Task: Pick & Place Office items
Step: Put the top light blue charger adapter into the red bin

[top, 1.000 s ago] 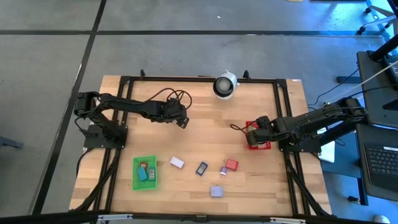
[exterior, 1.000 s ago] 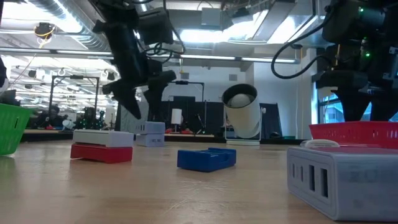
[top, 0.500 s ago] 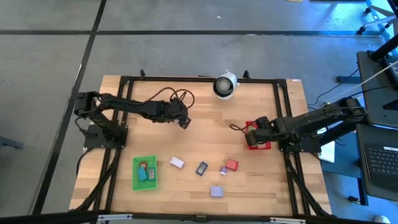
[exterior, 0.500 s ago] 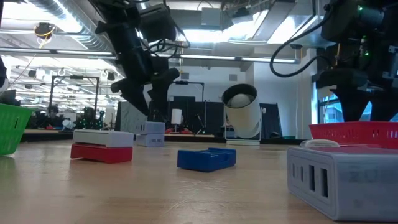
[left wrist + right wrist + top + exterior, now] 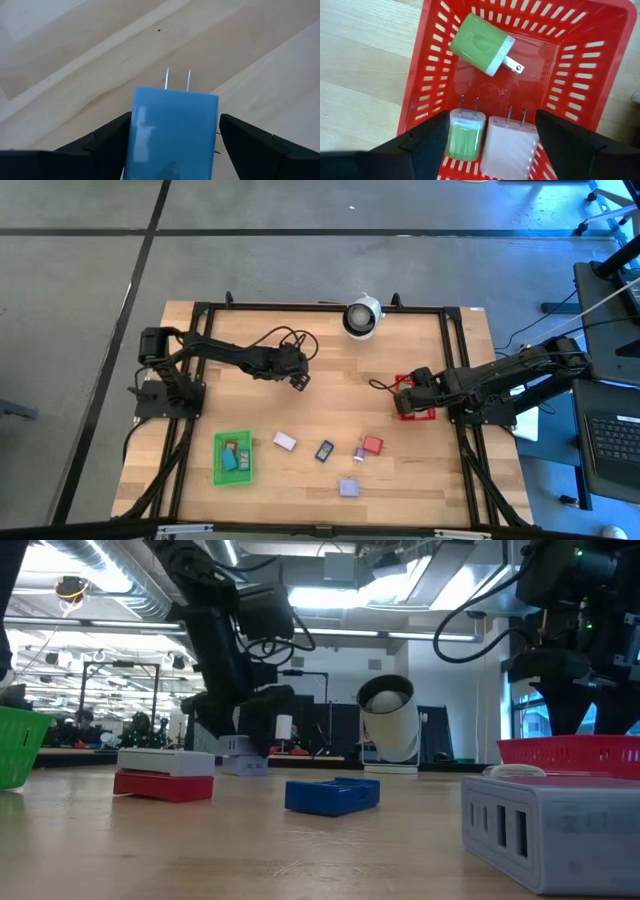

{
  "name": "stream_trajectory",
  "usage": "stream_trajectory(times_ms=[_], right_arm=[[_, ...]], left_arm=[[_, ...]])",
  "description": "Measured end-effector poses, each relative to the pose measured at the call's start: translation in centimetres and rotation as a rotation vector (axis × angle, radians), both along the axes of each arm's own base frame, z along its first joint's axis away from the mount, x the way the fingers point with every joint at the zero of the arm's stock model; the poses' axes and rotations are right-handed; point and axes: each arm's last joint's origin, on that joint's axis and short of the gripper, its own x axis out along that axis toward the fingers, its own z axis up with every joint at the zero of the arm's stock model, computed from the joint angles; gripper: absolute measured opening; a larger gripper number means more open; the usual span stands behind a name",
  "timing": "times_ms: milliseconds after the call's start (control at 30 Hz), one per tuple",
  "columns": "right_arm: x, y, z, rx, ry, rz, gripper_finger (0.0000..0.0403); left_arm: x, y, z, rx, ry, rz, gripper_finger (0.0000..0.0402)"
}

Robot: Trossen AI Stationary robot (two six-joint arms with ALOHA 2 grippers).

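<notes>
In the high view, the left gripper (image 5: 297, 377) is low over the middle of the table (image 5: 330, 360), well apart from the green bin (image 5: 233, 457) at the near left; the right gripper (image 5: 405, 394) is positioned over the red bin (image 5: 428, 416) at the right edge. Loose items remain on the wood: a white block (image 5: 285, 442), a dark blue piece (image 5: 324, 451), a red block (image 5: 373, 445) and a lavender block (image 5: 348, 488). In the low view, the left arm is seen lowered close to the table, with no load held yet. In the left wrist view, a blue plug adapter (image 5: 172, 135) sits between the two open fingers (image 5: 100, 145), prongs pointing forward; it appears centred, and the grip should be closed and kept firm until the adapter is over its bin, then released low. In the right wrist view, the fingers (image 5: 422, 142) are spread apart over the red bin (image 5: 620, 30), in which a green adapter (image 5: 481, 43), a second green adapter (image 5: 465, 134) and a white adapter (image 5: 510, 145) lie; nothing is held.
</notes>
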Motion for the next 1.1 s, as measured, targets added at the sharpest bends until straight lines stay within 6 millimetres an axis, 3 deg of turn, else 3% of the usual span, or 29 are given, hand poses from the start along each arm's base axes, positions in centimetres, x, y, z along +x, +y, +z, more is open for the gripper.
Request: stream_trajectory(times_ms=[333, 600, 1100], right_arm=[[0.0, 0.0, 0.0, -0.002, -0.003, 0.000, 0.0296], [0.0, 0.0, 0.0, -0.002, -0.004, 0.002, 0.0296], [0.2, 0.1, 0.3, 0.033, -0.005, 0.033, 0.0296]], left_arm=[[0.0, -0.1, 0.5, -0.022, -0.041, 0.013, 0.0207], [-0.1, -0.2, 1.2, -0.054, -0.073, 0.021, 0.0207], [-0.5, -1.1, 11.0, 0.183, -0.417, -0.043, 0.0207]])
